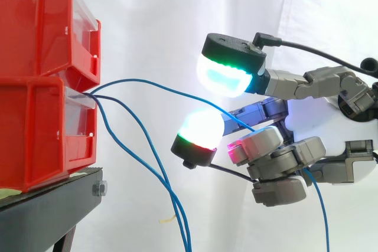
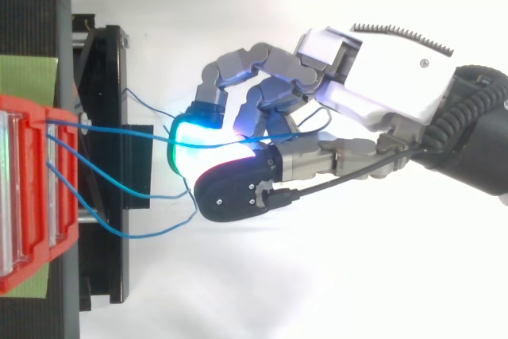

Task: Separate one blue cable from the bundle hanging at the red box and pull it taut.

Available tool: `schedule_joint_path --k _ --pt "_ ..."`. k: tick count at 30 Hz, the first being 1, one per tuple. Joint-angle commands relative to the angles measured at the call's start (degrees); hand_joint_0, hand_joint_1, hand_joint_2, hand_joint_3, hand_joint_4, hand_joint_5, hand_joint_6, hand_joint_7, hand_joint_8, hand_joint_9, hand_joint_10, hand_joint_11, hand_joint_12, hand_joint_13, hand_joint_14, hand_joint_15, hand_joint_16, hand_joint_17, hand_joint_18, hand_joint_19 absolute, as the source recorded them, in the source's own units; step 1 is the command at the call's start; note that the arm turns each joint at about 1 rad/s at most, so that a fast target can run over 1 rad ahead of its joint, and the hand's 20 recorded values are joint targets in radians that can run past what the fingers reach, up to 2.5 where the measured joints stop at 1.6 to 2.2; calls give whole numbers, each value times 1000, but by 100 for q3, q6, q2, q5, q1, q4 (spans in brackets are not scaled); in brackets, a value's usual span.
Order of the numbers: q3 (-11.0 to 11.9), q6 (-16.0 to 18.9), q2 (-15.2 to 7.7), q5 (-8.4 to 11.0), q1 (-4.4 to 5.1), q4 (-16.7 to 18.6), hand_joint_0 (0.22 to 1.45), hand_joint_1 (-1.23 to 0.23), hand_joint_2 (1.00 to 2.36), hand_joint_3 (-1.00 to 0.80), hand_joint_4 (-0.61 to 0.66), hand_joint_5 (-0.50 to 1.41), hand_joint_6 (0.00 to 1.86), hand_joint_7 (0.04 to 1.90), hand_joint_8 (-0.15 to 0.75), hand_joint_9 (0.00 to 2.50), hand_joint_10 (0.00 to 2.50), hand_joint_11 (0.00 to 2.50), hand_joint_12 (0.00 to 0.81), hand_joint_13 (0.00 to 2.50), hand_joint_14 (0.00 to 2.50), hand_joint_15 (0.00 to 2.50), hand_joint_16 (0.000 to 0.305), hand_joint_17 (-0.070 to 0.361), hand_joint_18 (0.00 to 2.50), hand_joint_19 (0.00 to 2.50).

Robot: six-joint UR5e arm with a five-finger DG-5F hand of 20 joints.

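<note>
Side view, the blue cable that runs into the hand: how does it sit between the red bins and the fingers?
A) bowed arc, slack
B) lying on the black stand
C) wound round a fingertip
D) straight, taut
A: the blue cable leaves the red bins in a bowed arc to the hand, whose curled fingers hold it. The other cables droop down.

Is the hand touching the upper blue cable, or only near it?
Touching. The side view shows the blue cable running from the red box into the hand, between its curled fingers, and leaving below them.
</note>
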Motion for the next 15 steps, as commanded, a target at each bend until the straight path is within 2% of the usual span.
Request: schedule_joint_path --k 1,7,15 --pt "0 -11 1 9 -6 -6 544 -616 1005 -450 215 -194 797 964 364 681 1108 1254 369 771 1918 1190 34 77 1126 1901" --pt "0 -46 1 61 -32 -93 556 -559 1004 -449 214 -190 794 977 357 700 1115 1251 370 765 2011 1203 33 75 1155 1943" --pt "0 -37 1 114 -23 -137 560 -564 1006 -440 216 -188 793 990 362 704 1133 1255 367 769 1977 1200 34 77 1151 1916"
